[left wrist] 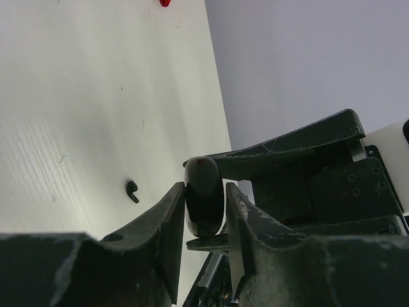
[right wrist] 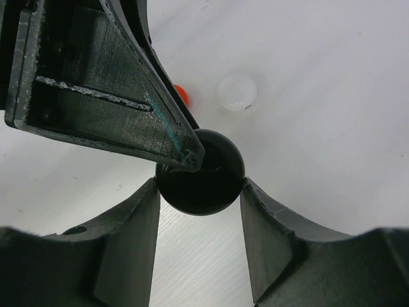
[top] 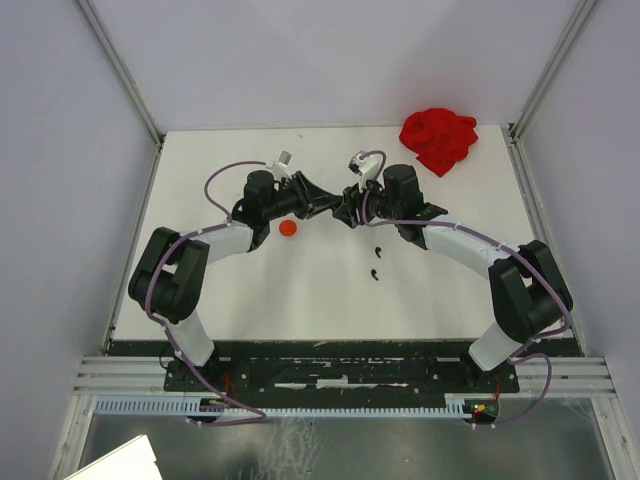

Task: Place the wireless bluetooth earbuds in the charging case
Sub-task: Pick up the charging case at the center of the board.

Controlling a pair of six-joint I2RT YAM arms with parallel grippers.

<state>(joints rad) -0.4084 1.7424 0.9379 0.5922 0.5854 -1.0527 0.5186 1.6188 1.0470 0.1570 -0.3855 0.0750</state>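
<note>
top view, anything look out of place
Two black earbuds lie loose on the table, outside the black case held by the left gripper and right gripper. A red cloth sits crumpled in the far right corner.

Crumpled red cloth (top: pixel 438 140) on the white table (top: pixel 250 300), at its far right corner

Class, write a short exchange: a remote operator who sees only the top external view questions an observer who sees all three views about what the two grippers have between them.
Operator: From above I can't make out what is being held. What is it?
Observer: A black round plastic case, clamped at its rim between the right gripper's fingers.
Operator: And the other side?
Observer: The left wrist view shows the left gripper with its fingers against the case's two flat faces.
</note>
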